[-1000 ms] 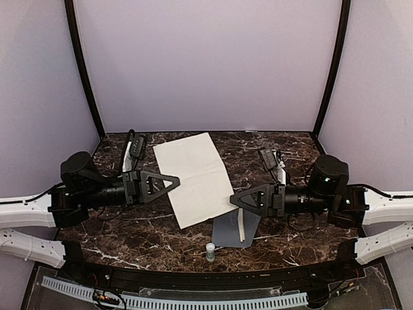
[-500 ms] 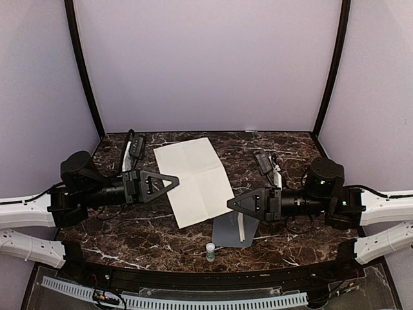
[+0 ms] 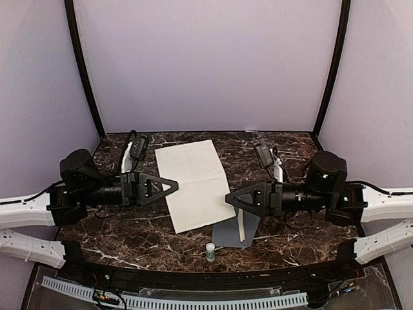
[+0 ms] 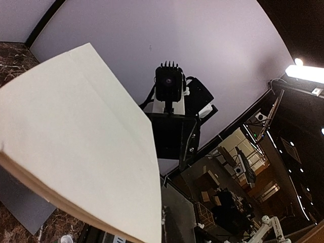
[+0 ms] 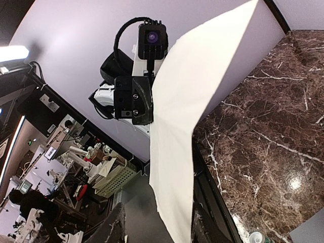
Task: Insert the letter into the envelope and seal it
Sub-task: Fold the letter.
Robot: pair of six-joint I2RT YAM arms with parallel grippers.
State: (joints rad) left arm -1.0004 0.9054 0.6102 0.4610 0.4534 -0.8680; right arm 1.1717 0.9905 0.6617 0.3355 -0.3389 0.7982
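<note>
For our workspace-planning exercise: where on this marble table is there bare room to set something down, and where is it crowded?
Free: the table at near left, between the left arm and the front edge; the near-right patch between the envelope and the right arm. Crowded: the middle, with letter, envelope and small bottle.

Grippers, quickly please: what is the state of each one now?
Left gripper: closed, holding the paper sheet.
Right gripper: open, the paper sheet's edge between its fingers.

My right gripper [image 3: 230,199] and the letter [image 3: 193,184] cover the far part of the envelope [image 3: 226,237], my left fingers are mostly hidden by the letter in the left wrist view, my right fingers [image 5: 115,230] are cropped at the bottom edge, and the small bottle [image 3: 210,252] is too tiny to read.
</note>
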